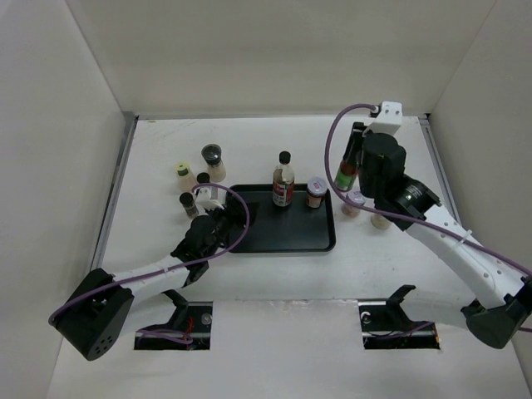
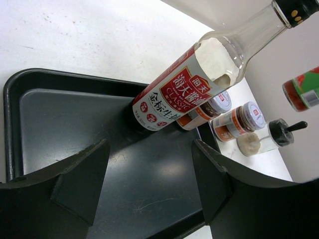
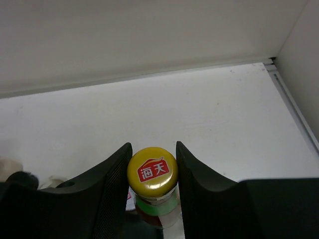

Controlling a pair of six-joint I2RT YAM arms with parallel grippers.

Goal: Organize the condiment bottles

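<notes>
**Top external.** The right gripper (image 1: 356,160) is at the far right of the table (image 1: 166,266), clamped on the red sauce bottle (image 1: 348,169), which is just beyond the right end of the tray (image 1: 283,237). The tray carries the tall clear bottle (image 1: 283,179) and a spice jar (image 1: 315,193). A pale-lidded jar (image 1: 354,202) and one more sit close under the right arm. The left gripper (image 1: 221,208) hovers at the tray's left edge.
Risk: we judge that a move toward the tray passes over those two jars and ends beside the spice jar, so a low carry could knock any of them. The tall, narrow bottle looks the easiest to topple.
Axis: the sauce bottle is upright.

**Left wrist.** The left gripper (image 2: 150,149) is spread wide and holds nothing, above the bare tray (image 2: 60,114). The tall clear bottle (image 2: 189,87) stands ahead of it. The red sauce bottle (image 2: 301,89) shows at the frame edge, and its base is clear of the table.
Risk: both arms could meet over the tray.

**Right wrist.** The fingers (image 3: 112,184) press either side of the yellow cap (image 3: 152,168).
Risk: the hold is at the very top, so the body may swing or the cap may slip out.
Axis: the long axis is vertical and the cap points up at the camera.
</notes>
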